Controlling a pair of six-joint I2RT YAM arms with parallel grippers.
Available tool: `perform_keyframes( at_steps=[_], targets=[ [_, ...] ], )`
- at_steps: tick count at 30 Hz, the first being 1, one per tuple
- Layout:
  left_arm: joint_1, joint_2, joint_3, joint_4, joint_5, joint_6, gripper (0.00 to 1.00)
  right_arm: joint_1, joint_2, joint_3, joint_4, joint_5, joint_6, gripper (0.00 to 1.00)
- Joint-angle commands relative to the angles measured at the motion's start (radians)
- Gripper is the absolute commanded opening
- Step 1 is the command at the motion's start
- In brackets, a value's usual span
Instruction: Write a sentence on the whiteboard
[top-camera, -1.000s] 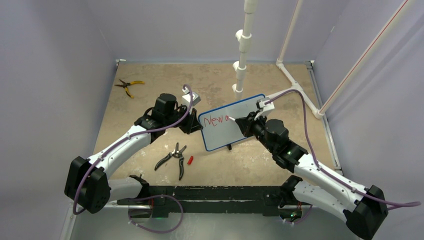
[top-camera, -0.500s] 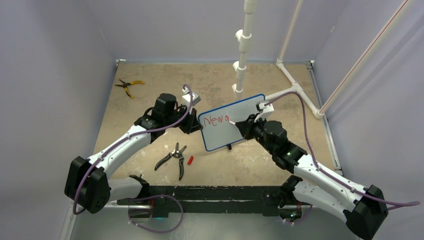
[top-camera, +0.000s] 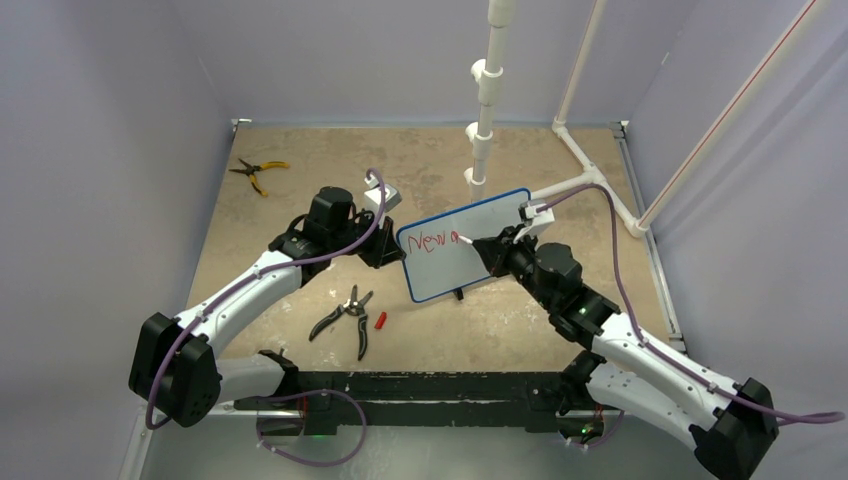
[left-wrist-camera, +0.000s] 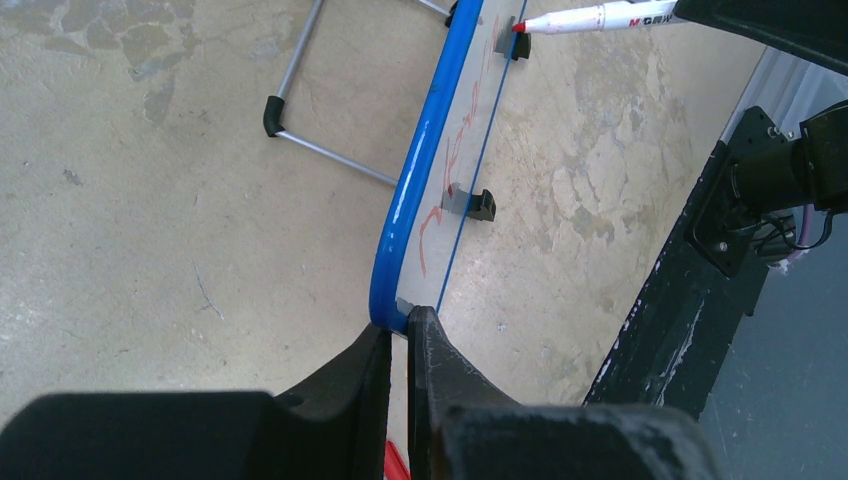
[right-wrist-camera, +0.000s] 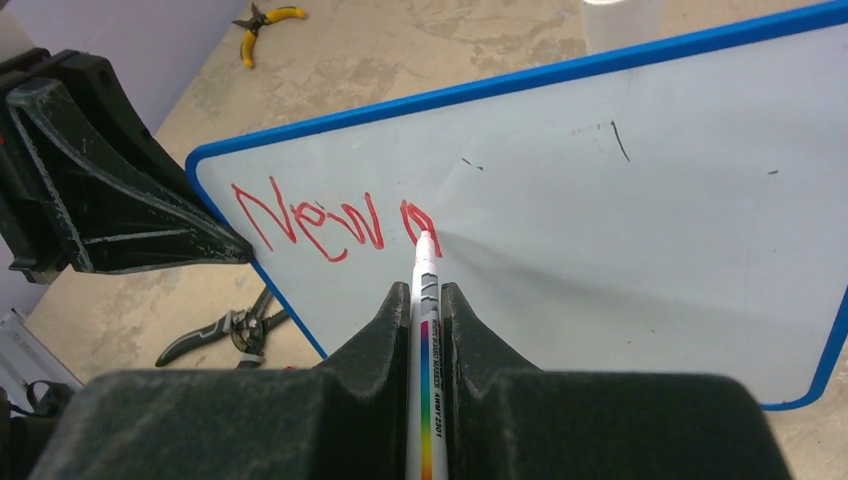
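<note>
The whiteboard (top-camera: 460, 245) stands tilted on small black feet in mid-table, white with a thin blue frame (right-wrist-camera: 500, 85). Red lettering, the sentence (right-wrist-camera: 330, 220), reads "New" plus a small loop on the upper left of the board; it also shows as the sentence (top-camera: 432, 240) from above. My left gripper (left-wrist-camera: 400, 325) is shut on the board's left edge (left-wrist-camera: 405, 220). My right gripper (right-wrist-camera: 427, 290) is shut on a white marker (right-wrist-camera: 425, 330), whose red tip rests on the board at the loop's lower right. The marker (left-wrist-camera: 590, 18) shows in the left wrist view too.
Black-handled pliers (top-camera: 345, 315) and a small red cap (top-camera: 380, 320) lie on the table in front of the board. Yellow-handled pliers (top-camera: 255, 172) lie at the back left. A white pipe post (top-camera: 485, 100) stands behind the board, with a white pipe frame (top-camera: 600, 175) at the back right.
The marker tip has traced round the small loop after "New", closing it. My right arm shifted slightly. The left gripper and the board have stayed still.
</note>
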Motion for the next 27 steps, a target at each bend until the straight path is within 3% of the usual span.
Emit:
perform_keyframes(
  at_steps=[1,10,27],
  targets=[
    [0.003,-0.029,0.010,0.042,0.005,0.029,0.00,-0.003,0.018,0.045,0.095,0.022,-0.032,0.00],
    [0.003,-0.029,0.011,0.042,0.005,0.030,0.00,-0.002,0.047,0.052,0.130,0.031,-0.040,0.00],
    [0.003,-0.035,0.010,0.042,0.005,0.029,0.00,-0.002,0.011,0.028,0.031,0.082,-0.010,0.00]
  ],
)
